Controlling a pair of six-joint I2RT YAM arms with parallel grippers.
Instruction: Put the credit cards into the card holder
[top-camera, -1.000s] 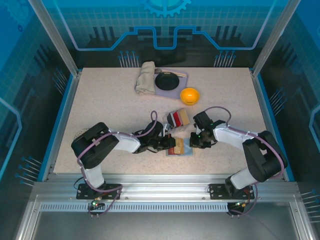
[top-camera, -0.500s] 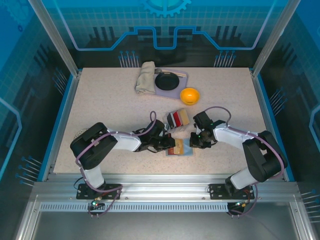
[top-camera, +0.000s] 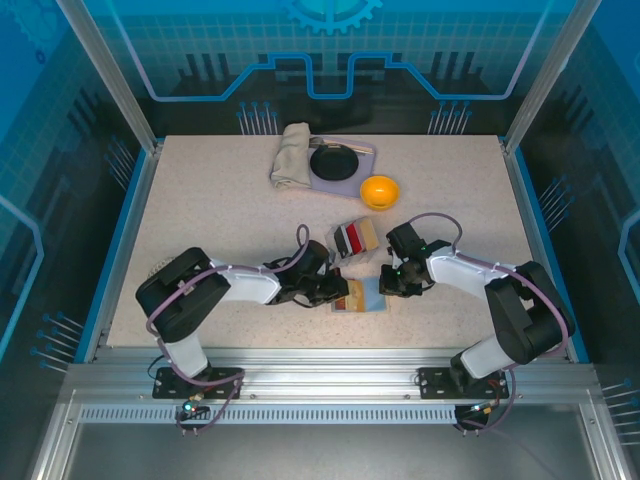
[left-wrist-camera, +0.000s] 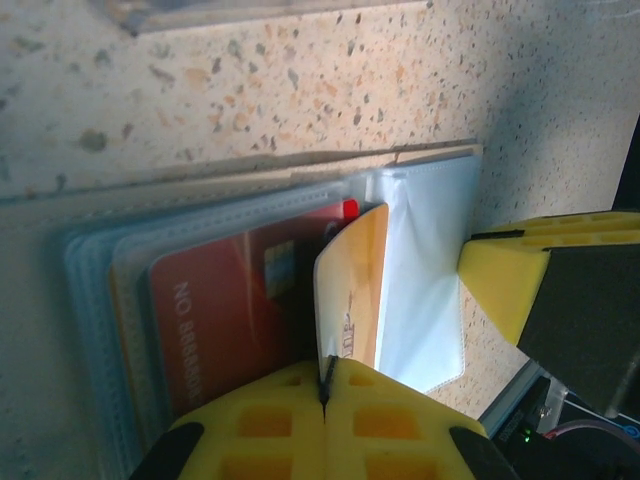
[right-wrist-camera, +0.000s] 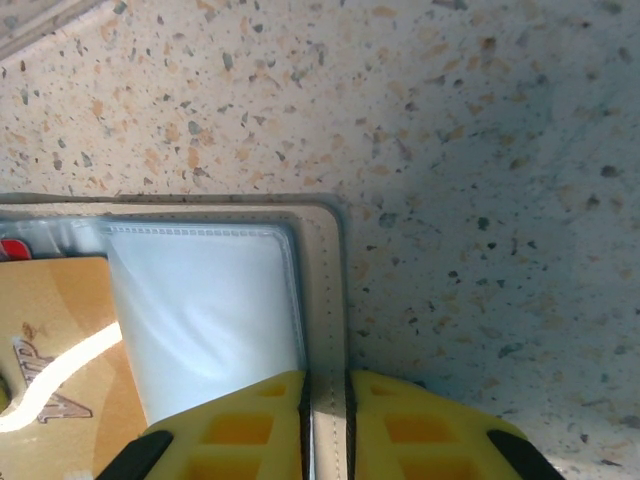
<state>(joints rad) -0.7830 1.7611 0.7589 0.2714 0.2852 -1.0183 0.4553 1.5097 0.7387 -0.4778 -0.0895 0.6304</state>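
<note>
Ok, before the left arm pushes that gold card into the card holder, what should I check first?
1. Is the left gripper shut on the gold card: ok.
2. Is the right gripper pinching the edge of the card holder: ok.
3. Is the card holder lying open, sleeves facing up: ok.
4. Is the gold card's leading edge inside a sleeve: cannot tell.
5. Is the red card seated in its sleeve, out of the way: ok.

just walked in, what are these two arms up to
The left claw is shut on a gold card, holding it at the pockets of the open card holder. The right claw pinches the holder's edge, apparently to steady it. A red card already sits in a sleeve beside the gold one.
</note>
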